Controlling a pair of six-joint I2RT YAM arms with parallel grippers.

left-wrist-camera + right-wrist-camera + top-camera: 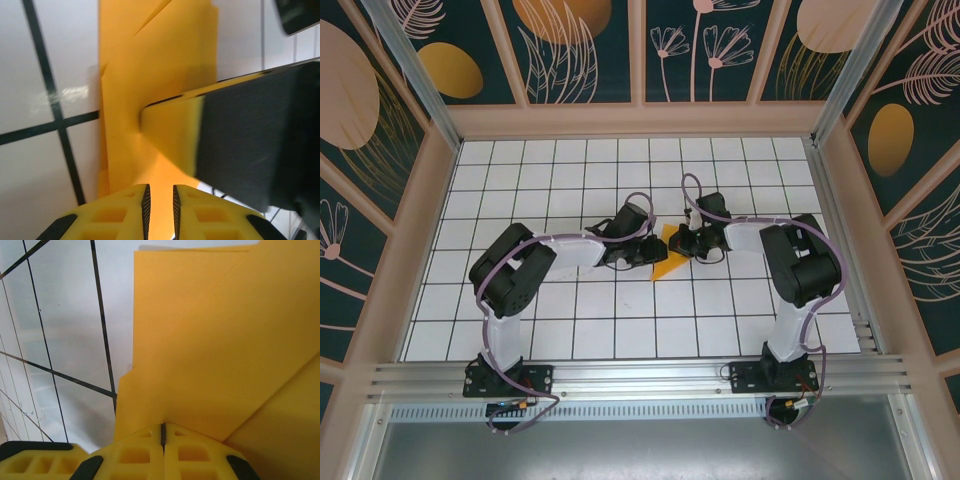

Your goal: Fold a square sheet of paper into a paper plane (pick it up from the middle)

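The square sheet of paper point(667, 262) lies on the gridded floor between both grippers, orange-yellow and folded with creases into a narrow pointed paper plane shape. My left gripper point(645, 252) is at its left side. In the left wrist view its jaws point(159, 200) stand slightly apart over the paper point(160, 65), with nothing pinched. My right gripper point(688, 243) is at the paper's right side. Its jaws point(163, 432) are shut, tips against the folded paper point(215, 340). One right finger point(170, 135) presses on the paper in the left wrist view.
The white gridded floor point(570, 320) spreads around the paper. Wooden-framed painted walls point(640, 118) close the back and both sides. An aluminium rail point(640, 378) runs along the near edge by the arm bases.
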